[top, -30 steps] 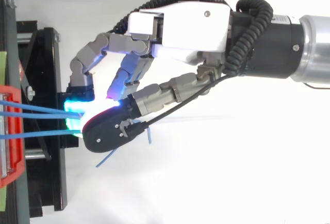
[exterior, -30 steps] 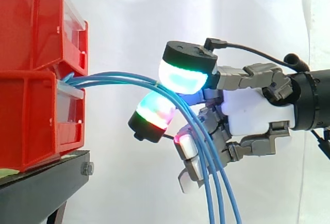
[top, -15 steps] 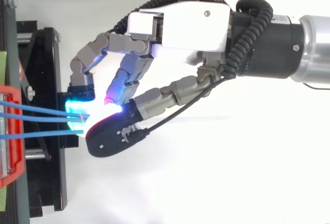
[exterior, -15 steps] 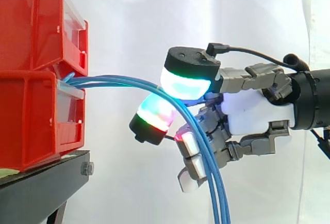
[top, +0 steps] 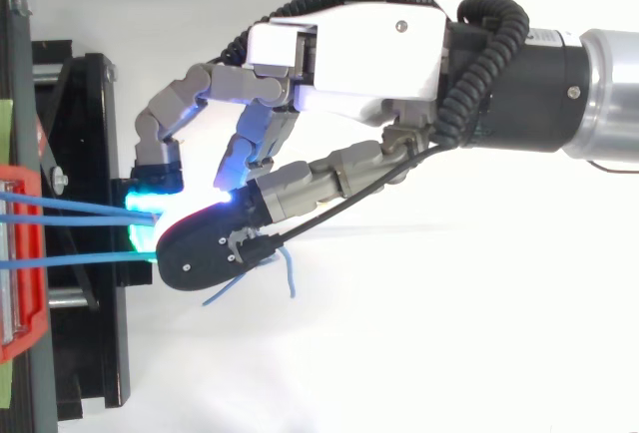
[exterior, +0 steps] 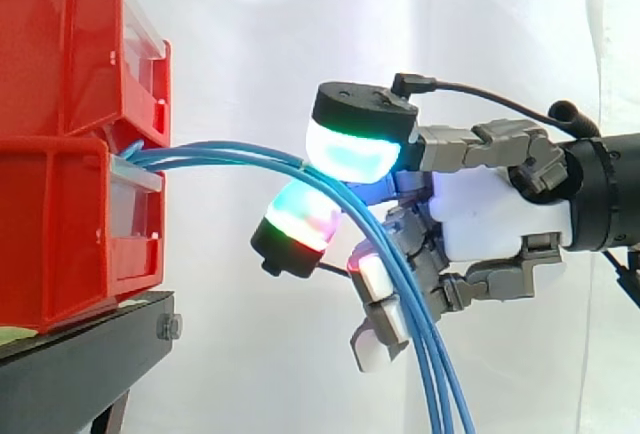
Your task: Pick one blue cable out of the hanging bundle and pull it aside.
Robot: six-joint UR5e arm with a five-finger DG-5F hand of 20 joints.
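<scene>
1. Side view: two red bins (exterior: 60,144) are stacked on a black stand (exterior: 80,354) at the left, before a white curtain (exterior: 300,14).
2. The blue cables (exterior: 200,159) come out of the front of the lower bin as a tight bundle. They arch to the right and then hang down out of the bottom of the view.
3. The hand (exterior: 500,219) reaches in from the right with its fingers (exterior: 355,149) curled. A pad glowing cyan and green sits on top of the arch, and a second pad glowing green and red sits just below it. The bundle runs through the narrow gap between them, so they pinch it.
4. Lower down, the cables hang across the front of the other curled fingers, whose tips glow white and red.
5. Top view: the hand (top: 349,54) comes in from the right, over the edge of the black stand (top: 90,154).
6. The blue cables (top: 70,219) leave the red bin (top: 25,253) at the left edge, slightly fanned. They converge where a cyan pad and a black-backed pad close together on them.
7. Short blue cable ends curl out from under the black-backed pad.
</scene>
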